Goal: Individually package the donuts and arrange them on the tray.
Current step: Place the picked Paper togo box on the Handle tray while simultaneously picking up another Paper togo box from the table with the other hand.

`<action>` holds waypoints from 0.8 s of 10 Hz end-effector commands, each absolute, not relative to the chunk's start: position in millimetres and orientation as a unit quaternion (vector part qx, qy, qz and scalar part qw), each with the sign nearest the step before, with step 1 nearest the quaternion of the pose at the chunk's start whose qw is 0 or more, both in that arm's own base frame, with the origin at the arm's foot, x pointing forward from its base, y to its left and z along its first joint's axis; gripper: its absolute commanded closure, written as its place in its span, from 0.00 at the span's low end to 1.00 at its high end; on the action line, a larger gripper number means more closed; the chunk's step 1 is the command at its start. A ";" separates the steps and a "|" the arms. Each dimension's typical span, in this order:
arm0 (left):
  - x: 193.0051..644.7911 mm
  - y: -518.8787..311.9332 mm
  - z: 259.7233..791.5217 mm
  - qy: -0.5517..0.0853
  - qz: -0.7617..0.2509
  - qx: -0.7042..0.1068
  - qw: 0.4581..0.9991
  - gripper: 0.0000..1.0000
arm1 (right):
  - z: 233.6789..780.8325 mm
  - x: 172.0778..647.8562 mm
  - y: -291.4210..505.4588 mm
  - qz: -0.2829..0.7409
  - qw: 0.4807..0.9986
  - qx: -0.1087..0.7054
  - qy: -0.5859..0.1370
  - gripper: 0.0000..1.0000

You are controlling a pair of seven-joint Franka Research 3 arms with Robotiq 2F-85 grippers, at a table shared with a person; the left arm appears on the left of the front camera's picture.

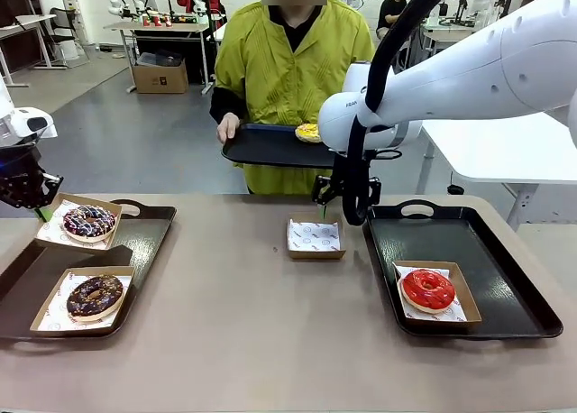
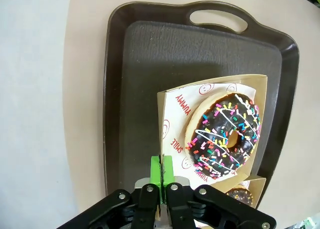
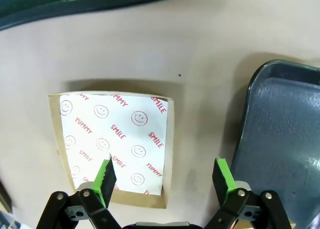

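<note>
- The right gripper (image 1: 346, 199) is hanging just behind the empty box (image 1: 315, 238) at mid-table, jaws spread wide with nothing between them; in the right wrist view one green pad (image 3: 106, 176) is sitting over the box's smiley-print liner (image 3: 115, 139) and the other over bare table beside the right tray (image 3: 285, 139).
- The person (image 1: 288, 61) is holding a dark serving tray (image 1: 270, 147) at the far edge, and the yellow donut (image 1: 307, 132) is riding on it, not yet boxed.
- Risk here: if the right gripper is dropping as it stands, one finger is landing inside the box and crumpling the liner or shoving the light cardboard out of place.
- The red donut (image 1: 427, 289) is already sitting in its box on the right tray (image 1: 469, 323), so a wide swing of that arm could be clipping the tray's handle.
- The left gripper (image 2: 161, 171) is shut tight, pads pinching the edge of the sprinkled donut's box (image 2: 175, 96), holding it up over the left tray (image 2: 130, 79).
- The sprinkled donut (image 1: 88, 221) and the chocolate donut (image 1: 94, 296) are both boxed, but only the chocolate one's box is resting on that tray; a nudge from those closed fingers could be sliding the near box or tipping its edge.
- The handover is looking like the delicate part: glaze is soft, and too hard a squeeze would be marking the yellow ring.
</note>
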State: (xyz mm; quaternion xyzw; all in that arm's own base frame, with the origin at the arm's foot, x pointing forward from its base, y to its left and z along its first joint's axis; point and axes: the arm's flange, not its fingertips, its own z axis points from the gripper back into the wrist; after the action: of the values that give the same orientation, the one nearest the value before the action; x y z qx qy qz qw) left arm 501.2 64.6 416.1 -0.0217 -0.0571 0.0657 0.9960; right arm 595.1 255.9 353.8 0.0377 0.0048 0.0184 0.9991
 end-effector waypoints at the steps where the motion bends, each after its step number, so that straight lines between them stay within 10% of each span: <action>1: 500.2 64.8 419.7 -0.055 0.064 -0.017 0.996 0.99 | 349.1 596.5 253.9 0.026 0.999 0.044 0.010 0.00; 8: 529.9 47.6 421.3 -0.013 0.034 0.028 0.999 0.99 | 333.1 586.8 251.7 -0.036 0.998 0.044 0.007 0.00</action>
State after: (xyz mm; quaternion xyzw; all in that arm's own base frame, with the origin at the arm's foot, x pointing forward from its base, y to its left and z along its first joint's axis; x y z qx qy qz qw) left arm 520.0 50.8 415.9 0.0117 -0.0213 0.0295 0.9993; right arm 591.2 253.6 338.0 0.0356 0.0137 -0.0145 0.9992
